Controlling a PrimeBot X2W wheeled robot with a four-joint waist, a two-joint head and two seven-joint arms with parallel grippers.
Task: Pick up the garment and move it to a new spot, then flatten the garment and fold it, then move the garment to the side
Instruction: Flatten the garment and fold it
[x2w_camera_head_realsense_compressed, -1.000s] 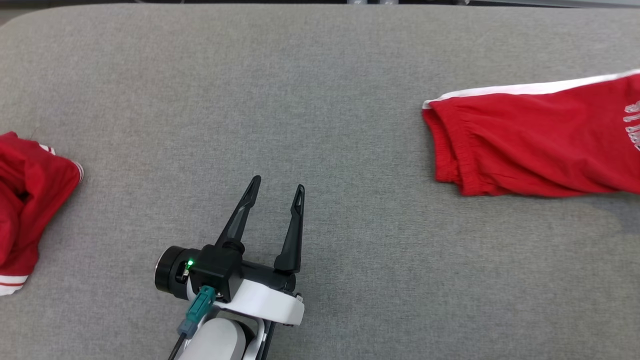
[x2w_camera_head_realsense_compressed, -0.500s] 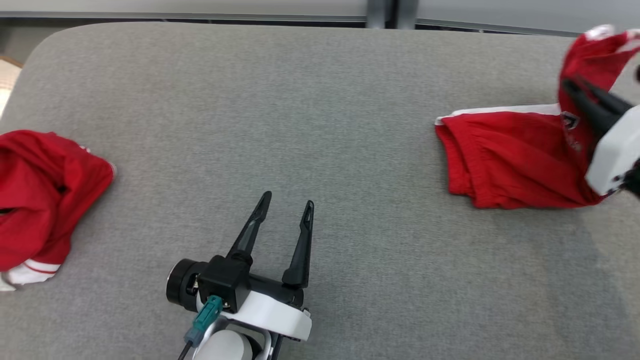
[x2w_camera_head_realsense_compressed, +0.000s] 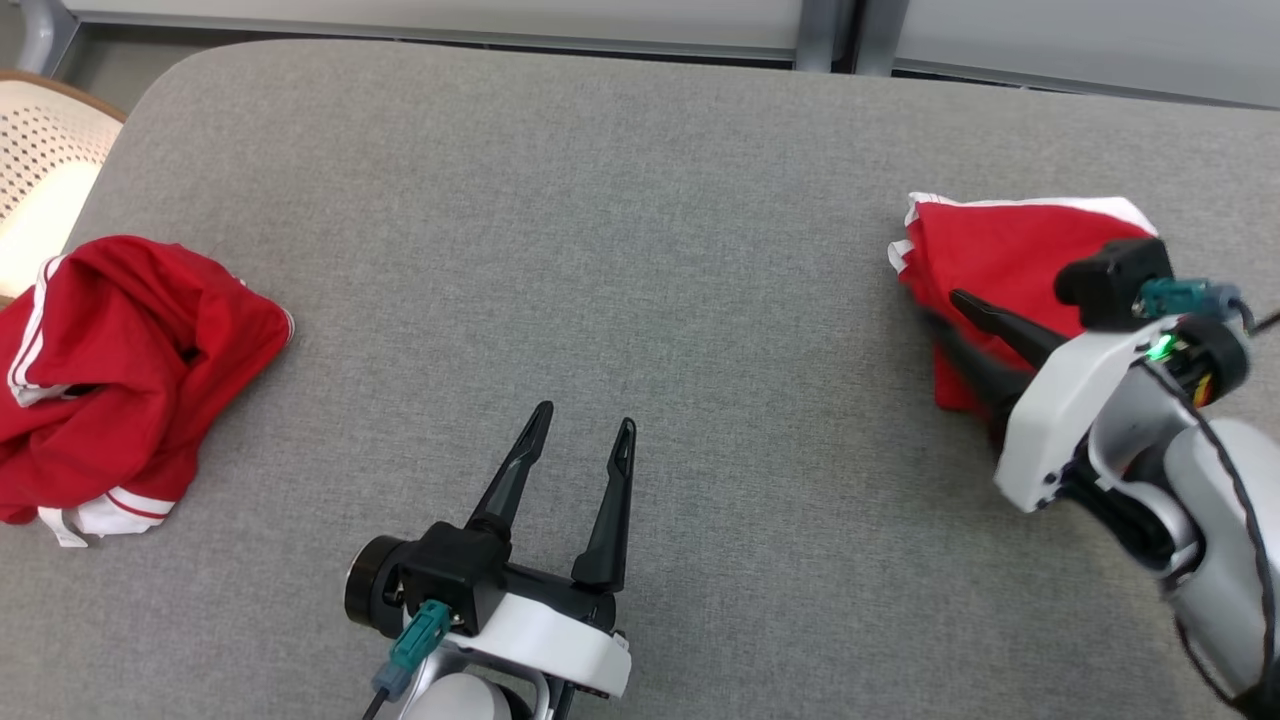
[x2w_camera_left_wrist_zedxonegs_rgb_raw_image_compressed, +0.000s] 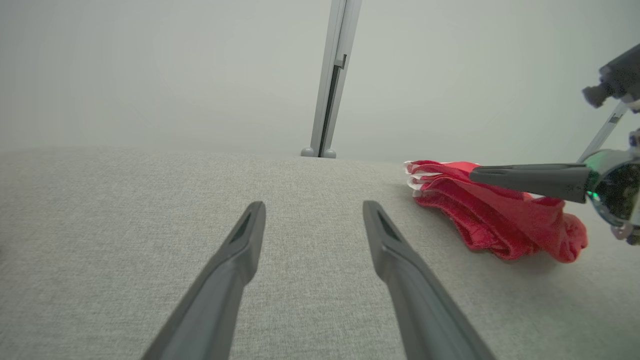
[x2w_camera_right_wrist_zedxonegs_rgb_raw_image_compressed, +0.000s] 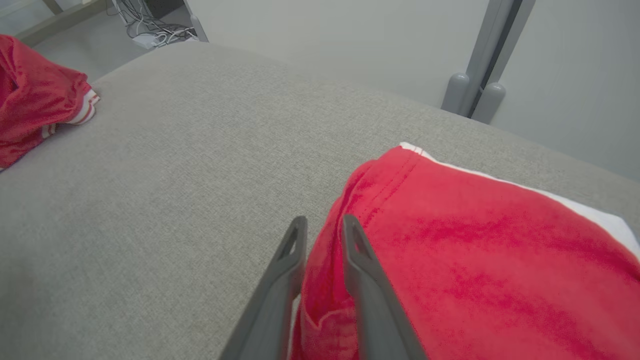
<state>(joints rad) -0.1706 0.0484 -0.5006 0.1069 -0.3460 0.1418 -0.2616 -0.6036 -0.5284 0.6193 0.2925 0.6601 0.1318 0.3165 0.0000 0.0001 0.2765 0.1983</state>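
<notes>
Grey fabric tabletop bears the folded red white-trimmed garment, its edge between my barely parted right jaws, grip unclear, likely just letting go of the fold; left jaws gape idle.

L gripper low centre, fingers spread wide, pointing fwd. R gripper at right, wrist tilted, fingers aimed up-left, narrow gap btwn them.

Cream perforated chair; grey post
</notes>
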